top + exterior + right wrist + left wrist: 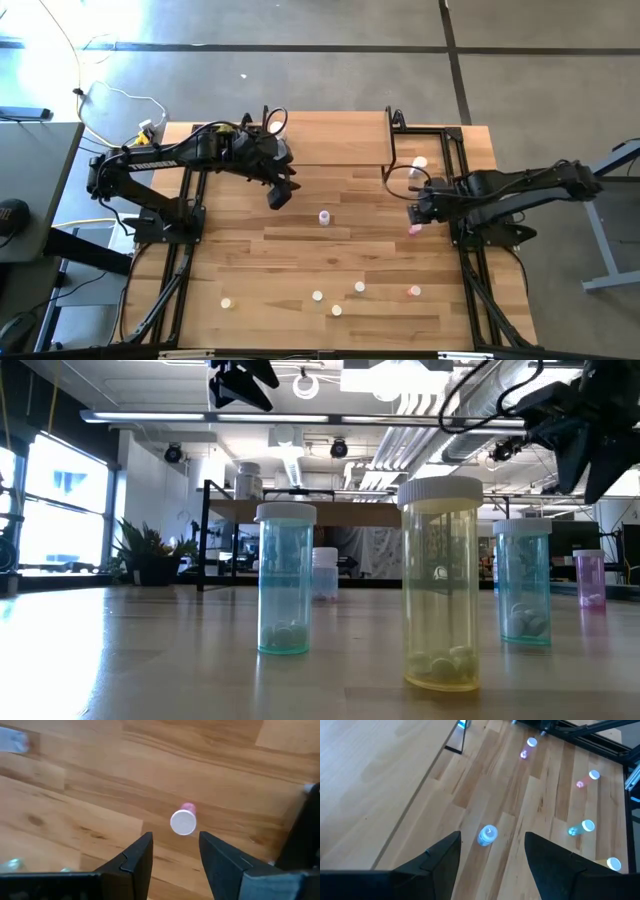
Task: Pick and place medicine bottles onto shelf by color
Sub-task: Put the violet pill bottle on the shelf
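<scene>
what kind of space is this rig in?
Probably a lab or industrial workshop: exposed ceiling ducts and strip lights, bare concrete floor around the wooden table, and a potted plant by big windows.

No text legible — bottles (labels) included.

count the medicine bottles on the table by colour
pink bottles: 2
teal bottles: 2
yellow bottle: 1
pale clear bottle: 1
bottles of unclear colour, only their pale caps seen from above: 2
total: 8
</scene>
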Tool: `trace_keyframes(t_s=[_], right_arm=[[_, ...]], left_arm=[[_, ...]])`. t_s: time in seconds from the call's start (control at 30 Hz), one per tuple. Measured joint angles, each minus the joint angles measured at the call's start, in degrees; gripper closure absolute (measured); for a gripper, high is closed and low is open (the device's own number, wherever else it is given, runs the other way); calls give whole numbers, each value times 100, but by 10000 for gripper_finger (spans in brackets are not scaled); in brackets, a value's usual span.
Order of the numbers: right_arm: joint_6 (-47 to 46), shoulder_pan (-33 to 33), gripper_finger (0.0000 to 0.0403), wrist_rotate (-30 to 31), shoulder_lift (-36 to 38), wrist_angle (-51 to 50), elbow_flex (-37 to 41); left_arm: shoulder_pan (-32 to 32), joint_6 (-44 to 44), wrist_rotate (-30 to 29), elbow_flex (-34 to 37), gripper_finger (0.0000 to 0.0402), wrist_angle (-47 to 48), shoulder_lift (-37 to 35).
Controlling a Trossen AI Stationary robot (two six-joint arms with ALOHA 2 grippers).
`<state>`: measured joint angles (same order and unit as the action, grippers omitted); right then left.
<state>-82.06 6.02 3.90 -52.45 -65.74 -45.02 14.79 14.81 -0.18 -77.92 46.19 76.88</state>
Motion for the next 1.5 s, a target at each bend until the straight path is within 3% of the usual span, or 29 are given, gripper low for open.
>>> trace_keyframes(t_s=[0.27, 0.9, 1.5], right_arm=[[-192, 0, 251, -131, -468, 380, 350], [-197, 0, 251, -136, -1596, 698, 355], [-193, 0, 251, -346, -1921, 782, 355]], left_arm=[[0, 0, -1, -2, 194, 0, 2], [0, 0, -3, -2, 194, 0, 4], [0, -21, -3, -2, 194, -4, 4]])
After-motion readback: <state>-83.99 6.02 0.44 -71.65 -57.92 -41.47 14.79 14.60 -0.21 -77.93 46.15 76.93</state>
